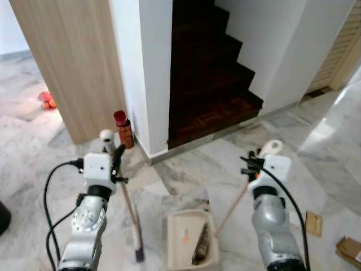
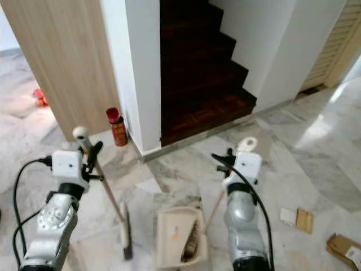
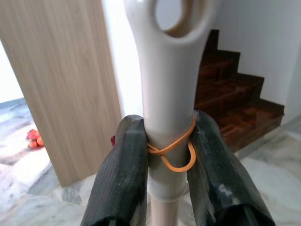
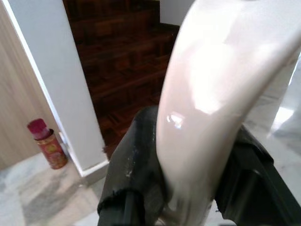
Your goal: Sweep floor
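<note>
Left wrist view has the left gripper (image 3: 169,188) closed around the cream plastic grip of the broom (image 1: 131,210), its 2 black fingers (image 3: 122,183) pressing either side of the handle just under a hanging loop, with an orange rubber band (image 3: 175,151) wound round the grip between the jaws. From the head camera the broom has a thin pale wooden stick that slants down to a dark head resting on the marble floor (image 1: 316,158), just left of the dustpan (image 1: 189,240). The dustpan is a beige tray lying flat on the floor between the 2 arms, with dark debris inside it; its long stick rises to a cream handle held tight in the jaws of the right gripper (image 1: 260,161). A red spray can (image 1: 123,129) stands by the white wall beside the dark wooden stairs (image 1: 211,79).
</note>
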